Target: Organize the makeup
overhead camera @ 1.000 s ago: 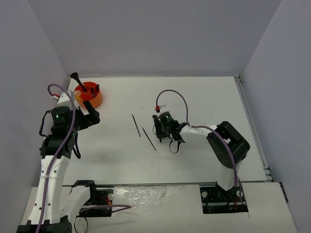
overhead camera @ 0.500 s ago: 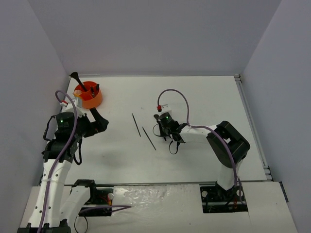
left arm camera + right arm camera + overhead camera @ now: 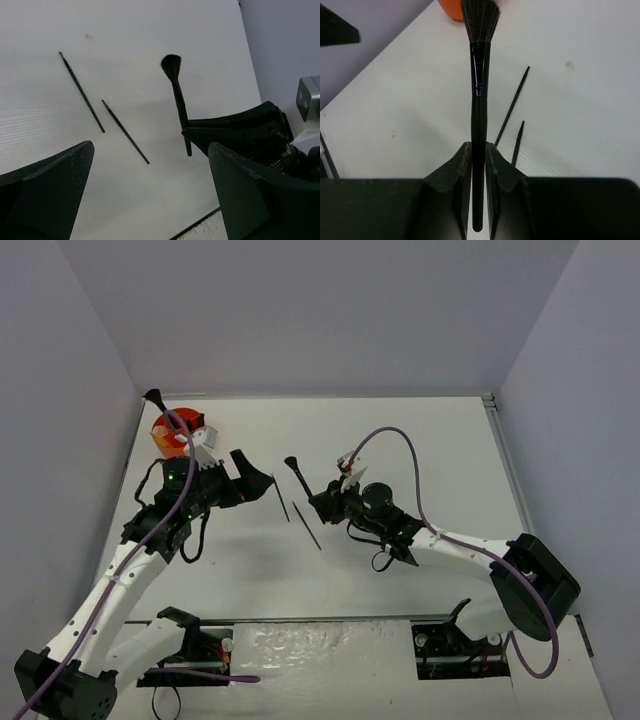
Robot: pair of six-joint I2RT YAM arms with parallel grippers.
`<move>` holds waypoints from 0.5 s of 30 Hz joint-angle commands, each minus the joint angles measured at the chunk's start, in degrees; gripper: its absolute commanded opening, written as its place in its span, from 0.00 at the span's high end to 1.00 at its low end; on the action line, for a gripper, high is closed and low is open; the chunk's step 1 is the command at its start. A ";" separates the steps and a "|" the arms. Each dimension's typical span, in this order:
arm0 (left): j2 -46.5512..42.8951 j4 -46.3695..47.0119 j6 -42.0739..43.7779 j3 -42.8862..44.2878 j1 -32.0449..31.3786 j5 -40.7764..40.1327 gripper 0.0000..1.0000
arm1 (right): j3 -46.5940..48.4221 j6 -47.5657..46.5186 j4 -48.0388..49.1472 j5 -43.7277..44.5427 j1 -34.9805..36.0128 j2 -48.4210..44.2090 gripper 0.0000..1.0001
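Roughly by size. White table [image 3: 420,440] - the orange holder [image 3: 165,435] sits at its far-left corner and is the reference for everything below. Part of the holder's near rim is hidden behind the left wrist.

Arms: the left arm [image 3: 100,590] reaches up from the near edge and passes the holder on its near side. The right arm [image 3: 455,543] stretches across, its wrist well to the right of the holder.

Grippers: the left gripper [image 3: 255,478] hangs just right of the holder and a little nearer the bases. Its jaws are spread wide with nothing between them. The right gripper [image 3: 320,502] is farther right of the holder, jaws clamped on the lower handle of the long black brush [image 3: 298,478]. That brush is tilted and off the table surface, bristle head pointing back toward the holder.

A second brush [image 3: 155,400] stands in the holder, dark head poking past the far-left rim.

2 thin black pencils lie flat to the right of the holder, below and between the grippers. The near pencil [image 3: 280,497] is farther from the holder. The far pencil [image 3: 307,526] lies just beyond it - roughly parallel, not touching.
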 commanded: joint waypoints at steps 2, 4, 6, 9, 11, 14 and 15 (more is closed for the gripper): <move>4.87 12.15 -1.77 3.63 -8.50 -5.35 0.03 | 0.28 1.38 13.37 -7.61 0.35 -3.25 1.00; 6.65 13.60 -1.60 4.53 -10.50 -6.70 0.03 | 0.45 1.70 14.09 -8.07 0.52 -3.88 1.00; 8.37 14.97 -2.02 5.28 -11.99 -8.03 0.03 | 0.21 1.87 15.08 -8.37 0.52 -4.34 1.00; 10.95 15.82 -2.44 6.82 -13.30 -9.96 0.05 | -0.22 2.33 16.30 -8.79 0.52 -4.63 1.00; 13.21 16.07 -2.61 7.65 -14.24 -10.61 0.08 | -0.34 2.61 16.97 -9.19 0.52 -4.54 1.00; 15.28 19.42 -2.98 7.96 -15.35 -11.83 0.15 | -0.53 2.76 17.74 -9.87 0.53 -4.30 0.99; 16.05 20.07 -3.43 7.87 -15.49 -11.88 0.20 | -0.58 2.72 17.69 -9.83 0.58 -4.34 0.99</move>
